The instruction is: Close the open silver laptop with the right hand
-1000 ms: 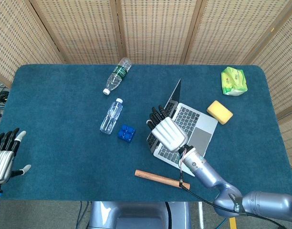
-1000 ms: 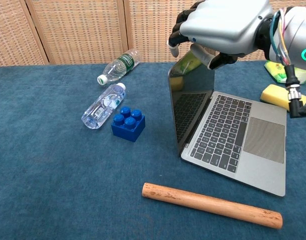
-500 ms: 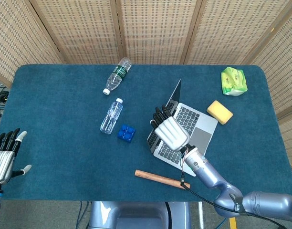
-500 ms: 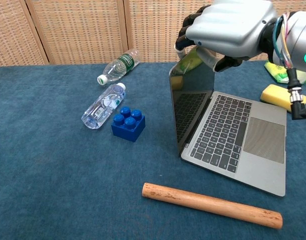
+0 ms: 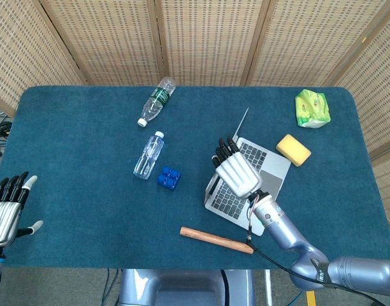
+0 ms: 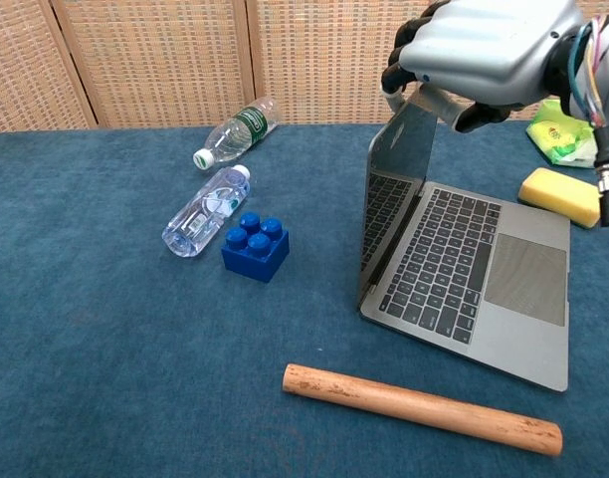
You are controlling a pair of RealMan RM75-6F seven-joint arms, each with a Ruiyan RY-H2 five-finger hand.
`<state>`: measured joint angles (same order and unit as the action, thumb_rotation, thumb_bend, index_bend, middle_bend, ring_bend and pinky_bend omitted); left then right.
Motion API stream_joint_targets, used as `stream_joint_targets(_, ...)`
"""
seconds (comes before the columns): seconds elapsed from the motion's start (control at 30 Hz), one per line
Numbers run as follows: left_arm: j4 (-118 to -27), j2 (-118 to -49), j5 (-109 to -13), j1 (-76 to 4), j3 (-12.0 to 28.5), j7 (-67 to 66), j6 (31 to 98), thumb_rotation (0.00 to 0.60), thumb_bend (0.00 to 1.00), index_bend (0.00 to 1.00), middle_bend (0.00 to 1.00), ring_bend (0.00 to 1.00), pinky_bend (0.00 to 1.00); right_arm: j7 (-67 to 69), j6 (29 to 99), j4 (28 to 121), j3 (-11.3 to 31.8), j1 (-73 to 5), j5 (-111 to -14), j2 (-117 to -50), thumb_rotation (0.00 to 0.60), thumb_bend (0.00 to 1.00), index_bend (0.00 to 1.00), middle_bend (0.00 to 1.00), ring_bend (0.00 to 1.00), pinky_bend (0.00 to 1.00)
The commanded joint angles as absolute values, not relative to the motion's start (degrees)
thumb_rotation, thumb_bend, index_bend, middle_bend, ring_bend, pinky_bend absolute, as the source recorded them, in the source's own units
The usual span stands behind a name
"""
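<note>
Fingers (image 6: 409, 62) seemingly over laptop (image 6: 464, 279) lid's top edge

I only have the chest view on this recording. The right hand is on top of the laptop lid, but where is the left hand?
Observer: The left hand shows in the head view at the table's near left edge, fingers spread, holding nothing.
Operator: Is anything hidden behind the lid from my side?
Observer: Not hidden, but the head view shows the whole green packet near the far right corner, which your frame cuts off.
Operator: How far along is the closing?
Observer: From above, the silver laptop has its lid standing about upright, the right hand over it; not yet shut.
</note>
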<state>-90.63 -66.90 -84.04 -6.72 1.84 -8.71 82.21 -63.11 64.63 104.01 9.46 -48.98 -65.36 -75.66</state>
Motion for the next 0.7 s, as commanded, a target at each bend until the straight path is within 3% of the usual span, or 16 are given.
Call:
stream_joint_targets(0.03,-90.7,-66.9,-84.1,-6.7,1.8,-8.8,82.2,0.6,0.08,0.0,0.0,0.0,0.0,-63.3,65.0,104.3,9.3,-48.9,-65.1,-75.2,0.6,0.88,0.36,0.3,0.16,0.17)
stream_joint_targets(0.7,-90.8,-67.0,-84.4,-6.9,1.5,-9.2,81.9,0.6,0.08,0.0,0.0,0.0,0.0,-63.9,66.4,104.1,7.8,-48.1,-62.5,-73.3,0.6,0.88,0.36,0.3,0.16,0.17)
